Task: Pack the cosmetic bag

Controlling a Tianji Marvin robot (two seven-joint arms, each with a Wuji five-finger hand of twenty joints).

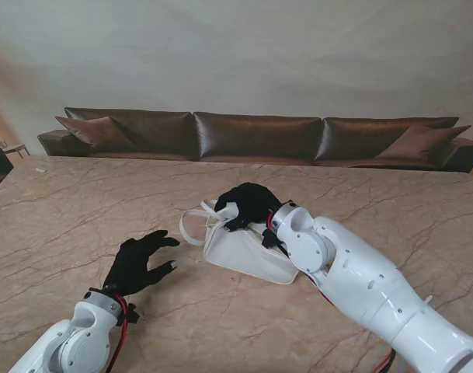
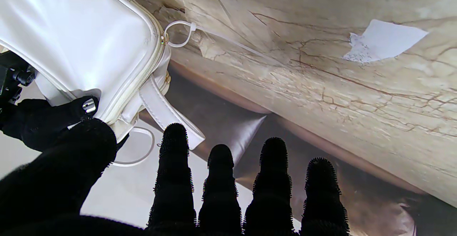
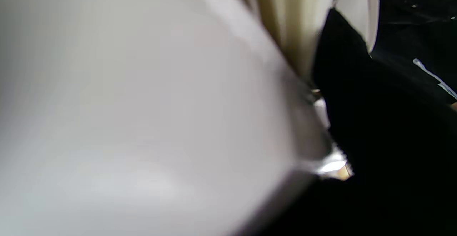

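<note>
my right hand [image 1: 250, 203] grips the white leather cosmetics bag [image 1: 240, 247] at centre; left hand [image 1: 137, 263] spread wide, empty, at its 9 o'clock.

Glossy white leatherette bag [image 1: 244, 250] on veined marble table [image 1: 81, 210].

A marble-patterned table [image 1: 81, 210] with a white cosmetics bag [image 1: 240, 249] lying on it.
The tabletop is beige-pink stone with thin brown veins. The bag rests near the middle, its looped strap [image 1: 191, 225] lying on the surface on its left. A white paper scrap [image 2: 383, 41] lies well apart from the bag.
</note>
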